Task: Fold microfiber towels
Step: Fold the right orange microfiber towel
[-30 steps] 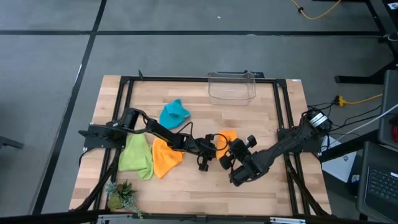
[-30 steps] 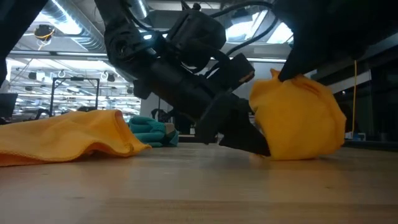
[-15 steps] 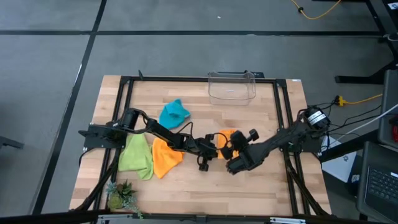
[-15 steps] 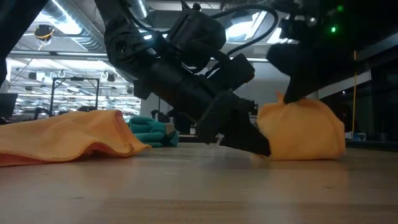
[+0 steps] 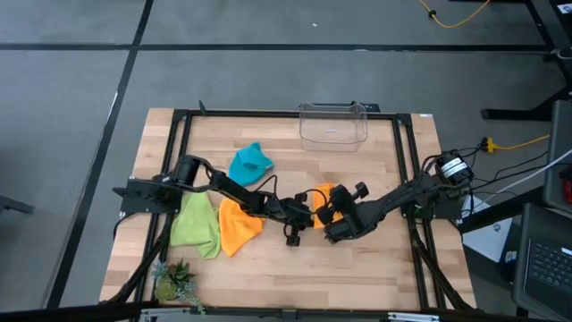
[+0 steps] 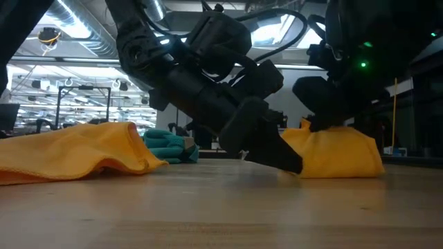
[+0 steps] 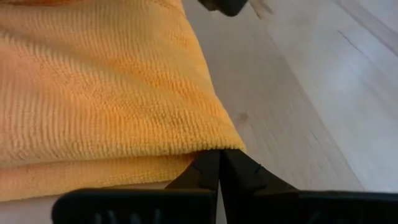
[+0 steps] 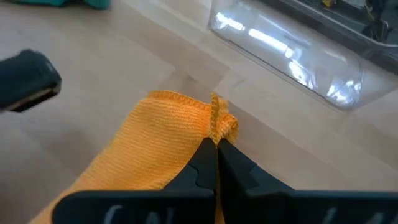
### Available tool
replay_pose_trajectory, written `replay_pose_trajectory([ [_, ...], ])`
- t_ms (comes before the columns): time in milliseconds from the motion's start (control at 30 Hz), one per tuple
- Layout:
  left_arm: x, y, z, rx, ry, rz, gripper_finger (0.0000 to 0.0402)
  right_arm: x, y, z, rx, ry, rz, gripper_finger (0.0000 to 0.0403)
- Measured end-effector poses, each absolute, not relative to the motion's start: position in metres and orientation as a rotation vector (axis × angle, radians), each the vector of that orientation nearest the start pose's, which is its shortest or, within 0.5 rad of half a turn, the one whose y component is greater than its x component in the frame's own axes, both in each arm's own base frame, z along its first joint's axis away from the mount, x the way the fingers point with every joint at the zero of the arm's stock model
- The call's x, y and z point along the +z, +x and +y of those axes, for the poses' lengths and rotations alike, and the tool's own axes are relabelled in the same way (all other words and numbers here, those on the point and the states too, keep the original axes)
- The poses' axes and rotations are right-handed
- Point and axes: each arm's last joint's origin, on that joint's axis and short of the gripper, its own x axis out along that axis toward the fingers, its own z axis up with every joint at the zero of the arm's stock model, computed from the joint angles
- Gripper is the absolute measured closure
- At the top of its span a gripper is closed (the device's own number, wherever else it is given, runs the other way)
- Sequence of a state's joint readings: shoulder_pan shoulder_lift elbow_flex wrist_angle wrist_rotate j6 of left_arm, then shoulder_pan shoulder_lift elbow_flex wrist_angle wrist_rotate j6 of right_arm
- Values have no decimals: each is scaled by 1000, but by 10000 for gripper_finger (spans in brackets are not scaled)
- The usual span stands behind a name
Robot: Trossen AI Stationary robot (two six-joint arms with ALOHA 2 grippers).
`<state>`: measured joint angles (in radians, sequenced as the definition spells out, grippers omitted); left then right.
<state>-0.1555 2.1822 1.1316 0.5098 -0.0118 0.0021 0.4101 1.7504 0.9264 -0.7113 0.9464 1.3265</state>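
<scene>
An orange microfiber towel (image 5: 327,191) lies bunched at the table's middle between my two grippers. My left gripper (image 7: 219,163) is shut on its near corner, low on the table. My right gripper (image 8: 215,153) is shut on another corner, on top of the towel (image 6: 342,152). A second orange towel (image 5: 238,225) and a lime green one (image 5: 196,224) lie crumpled at the near left. The turquoise one (image 5: 250,164) lies farther back. My left gripper pinches the orange towel's corner (image 7: 219,144) between its two fingers, slanting down from the table's left. That corner lies on the wood, and folded layers show beside it. My right gripper pinches a bunched, hemmed corner (image 8: 219,124) between its fingertips, slanting down from the table's right. The corner sits on top of the towel, and the cloth below it rests slack on the table.
A clear plastic bin (image 5: 332,125) stands at the far edge, behind the towel. A small green plant (image 5: 174,282) sits at the near left corner. Black frame rails (image 5: 407,161) run along the table's sides. Bare wood lies near the front edge.
My right gripper has gone down and toward the table's far side, staying shut on its corner. The orange towel has sunk from a tall lump to a lower, flatter mound, while the corner in my left gripper has stayed on the table.
</scene>
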Motion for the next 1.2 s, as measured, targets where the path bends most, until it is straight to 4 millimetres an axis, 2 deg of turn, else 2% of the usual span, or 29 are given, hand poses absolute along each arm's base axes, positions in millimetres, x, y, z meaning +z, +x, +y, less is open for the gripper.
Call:
replay_pose_trajectory([
  [200,87,423,-66,-133,21,541,384,139,268,84,-1046,184,680,371],
  [500,87,423,-67,-139,19,541,391,139,270,80,-1039,169,725,259],
  [567,87,423,-66,-138,19,541,393,144,269,80,-1053,140,758,236],
  [700,87,423,-66,-138,19,541,391,167,273,83,-1097,114,787,202],
  [800,87,423,-66,-133,20,541,385,185,277,91,-1086,119,806,192],
  [900,87,423,-66,-130,20,541,379,192,280,101,-1036,204,871,190],
  [1100,87,423,-66,-123,-3,543,378,179,284,111,-951,334,837,189],
  [1200,87,423,-66,-123,-3,543,383,164,281,111,-935,404,836,188],
])
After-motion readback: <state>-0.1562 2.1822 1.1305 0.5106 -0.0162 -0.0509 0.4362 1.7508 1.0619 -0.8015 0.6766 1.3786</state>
